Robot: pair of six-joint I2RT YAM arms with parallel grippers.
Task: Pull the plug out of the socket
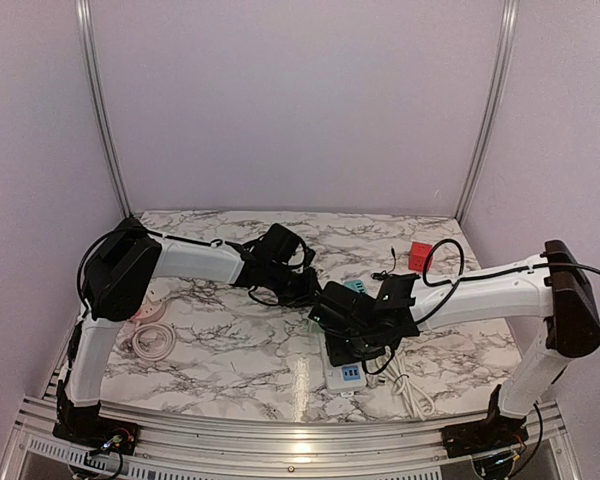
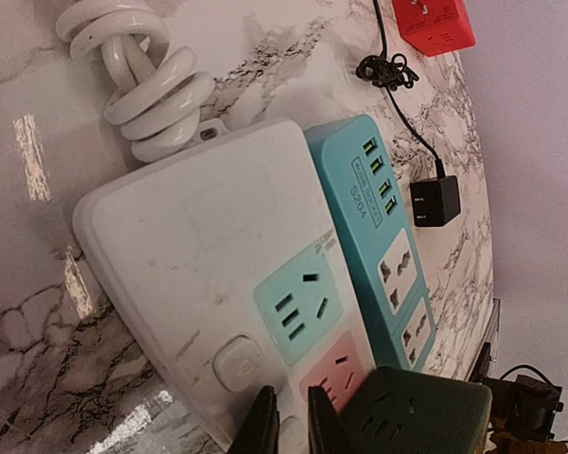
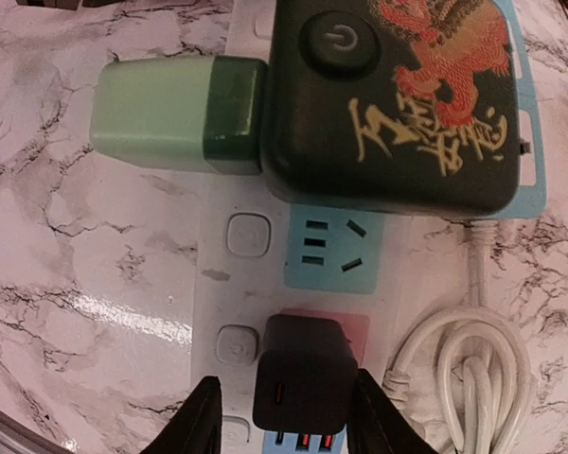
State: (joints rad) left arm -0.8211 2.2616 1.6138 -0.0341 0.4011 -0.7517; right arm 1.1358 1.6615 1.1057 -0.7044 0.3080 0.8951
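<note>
The plug [image 3: 303, 374] is a black cube seated in the pink socket of the white power strip [image 3: 218, 284]. My right gripper [image 3: 287, 378] is open and straddles it. The right finger [image 3: 374, 416] sits against the plug's side, while the left finger [image 3: 201, 421] stands a small gap away. My left gripper [image 2: 291, 402] is slightly open with nothing between its fingers. It hovers low over the white power strip [image 2: 189, 246], between a round button [image 2: 235, 364] and a pink socket. I cannot make out the plug there. From above, both grippers [image 1: 315, 295] [image 1: 355, 345] meet over the strip [image 1: 342, 378].
A black box with a red dragon [image 3: 398, 95] and a green block [image 3: 170, 113] lie just past the plug. A teal strip [image 2: 379, 227] lies beside the white one. A coiled white cable [image 3: 464, 378], a small black adapter [image 2: 434, 200] and a red cube [image 1: 420, 255] are nearby.
</note>
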